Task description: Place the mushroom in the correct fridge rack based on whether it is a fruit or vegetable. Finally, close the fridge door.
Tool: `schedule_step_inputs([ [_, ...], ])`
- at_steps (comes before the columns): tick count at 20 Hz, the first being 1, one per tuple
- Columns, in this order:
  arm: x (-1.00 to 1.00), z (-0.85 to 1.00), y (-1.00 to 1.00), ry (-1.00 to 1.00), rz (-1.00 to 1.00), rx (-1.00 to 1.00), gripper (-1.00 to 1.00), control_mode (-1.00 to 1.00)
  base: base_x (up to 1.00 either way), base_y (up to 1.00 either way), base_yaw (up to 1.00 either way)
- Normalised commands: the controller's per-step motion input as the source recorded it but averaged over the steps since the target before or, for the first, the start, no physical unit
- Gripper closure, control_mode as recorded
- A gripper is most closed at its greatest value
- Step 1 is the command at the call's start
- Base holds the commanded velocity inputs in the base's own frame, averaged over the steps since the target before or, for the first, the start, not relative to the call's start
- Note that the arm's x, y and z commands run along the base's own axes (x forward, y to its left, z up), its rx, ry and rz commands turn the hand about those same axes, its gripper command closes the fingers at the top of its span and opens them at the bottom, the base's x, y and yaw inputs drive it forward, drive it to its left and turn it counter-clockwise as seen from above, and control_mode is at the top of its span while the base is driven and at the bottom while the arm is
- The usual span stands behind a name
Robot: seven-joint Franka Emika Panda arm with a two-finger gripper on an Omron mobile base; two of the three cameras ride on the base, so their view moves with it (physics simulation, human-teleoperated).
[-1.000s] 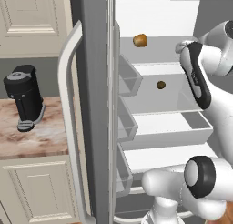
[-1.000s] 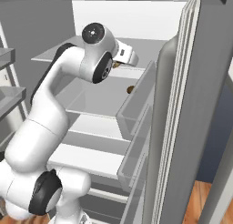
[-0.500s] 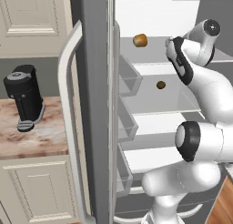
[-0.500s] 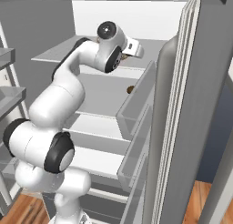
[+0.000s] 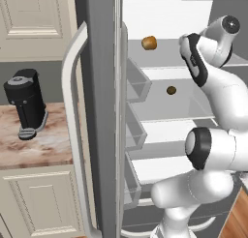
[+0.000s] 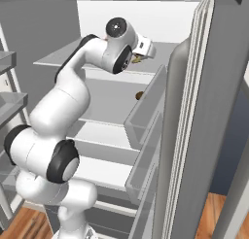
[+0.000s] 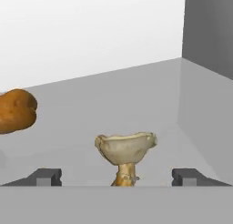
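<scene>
Open room: the top glass shelf (image 7: 136, 91) lies bare ahead of me and to the right, running back to the white rear wall of the fridge (image 5: 164, 24).
Edges: on the right, the grey side wall (image 7: 207, 32) closes the shelf in; the fridge door (image 5: 99, 111) stands wide open at the left of the left base view, its bins jutting toward the shelves.
Neighbours: an orange-brown round item (image 7: 16, 111) sits on the same shelf, to the left and a little farther back; a small dark ball (image 5: 171, 90) lies on the shelf below.
Outside: a black coffee machine (image 5: 26, 104) stands on the counter (image 5: 34, 145) left of the door.
My arm: it rises from the base, bends back, and reaches up and forward into the top of the fridge, the wrist level with the top shelf.
My hand (image 7: 117, 176): fingers spread wide apart, one tip at each side of the hand view, clamped on nothing.
Mushroom (image 7: 126, 154): standing stem-down on the top shelf, cap up, midway between my two fingertips (image 7: 45, 176) and well apart from each; in the right base view it shows just beyond my hand.
</scene>
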Motion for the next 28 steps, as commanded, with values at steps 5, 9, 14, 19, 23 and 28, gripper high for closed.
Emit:
schedule_step_inputs([
  [5, -1.00, 0.11, 0.12, -0.26, -0.10, 0.00, -1.00, -1.00, 0.00, 0.00, 0.00],
  [9, -1.00, -0.42, 0.20, 0.09, -0.10, 0.00, -1.00, -1.00, 0.00, 0.00, 0.00],
  [14, -1.00, -0.82, 0.28, 0.23, -0.12, 0.00, -1.00, -1.00, 0.00, 0.00, 0.00],
  [19, -0.92, -0.73, 0.21, 0.32, -0.03, 0.02, -1.00, -1.00, 0.00, 0.00, 0.00],
  [23, -0.20, -0.12, 0.19, 0.34, 0.16, 0.07, -1.00, -1.00, 0.00, 0.00, 0.00],
  [28, -0.06, 0.00, 0.14, 0.27, 0.17, 0.06, -1.00, -1.00, 0.00, 0.00, 0.00],
])
